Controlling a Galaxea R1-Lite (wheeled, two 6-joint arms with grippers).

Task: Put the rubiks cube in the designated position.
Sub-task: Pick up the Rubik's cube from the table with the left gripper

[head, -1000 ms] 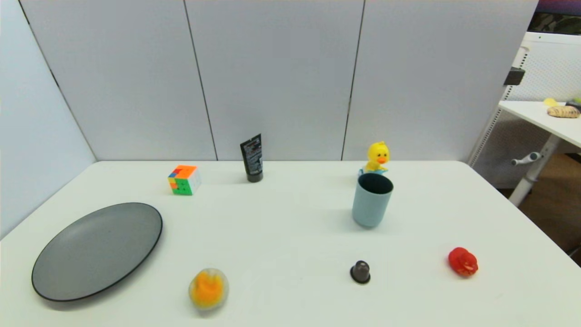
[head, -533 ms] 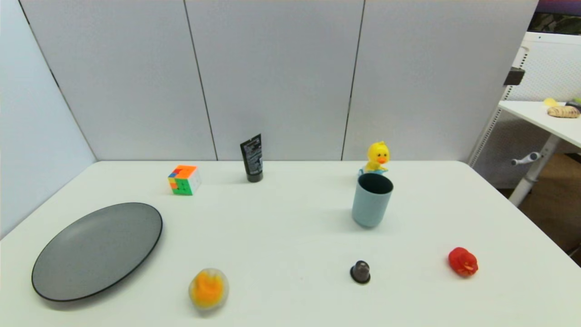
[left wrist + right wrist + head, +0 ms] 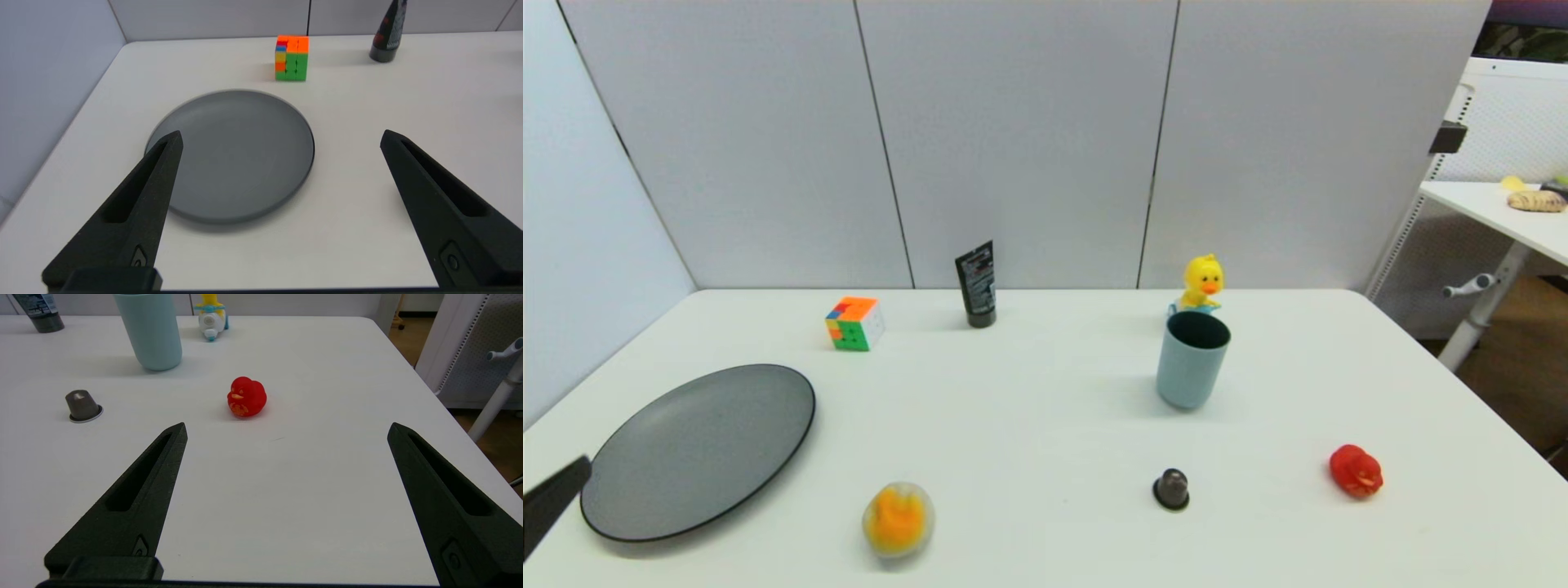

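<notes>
The rubiks cube (image 3: pixel 854 323) stands at the back left of the table, orange on top and green toward me; in the left wrist view the cube (image 3: pixel 291 57) lies beyond a dark grey plate (image 3: pixel 233 163). My left gripper (image 3: pixel 280 136) is open and empty, hovering over the plate's near edge, well short of the cube. One of its black fingers (image 3: pixel 554 496) pokes into the head view at the lower left. My right gripper (image 3: pixel 287 425) is open and empty over the table's right front, near a red duck (image 3: pixel 246 397).
The grey plate (image 3: pixel 698 449) lies front left. A black tube (image 3: pixel 977 284) stands at the back, with a yellow duck toy (image 3: pixel 1202 282) behind a blue cup (image 3: pixel 1192 359). An orange-white ball (image 3: pixel 898 518), a dark capsule (image 3: pixel 1171 488) and the red duck (image 3: pixel 1356 471) sit along the front.
A black finger of my left gripper has come into the head view at the lower left edge beside the plate. Nothing on the table has moved.
</notes>
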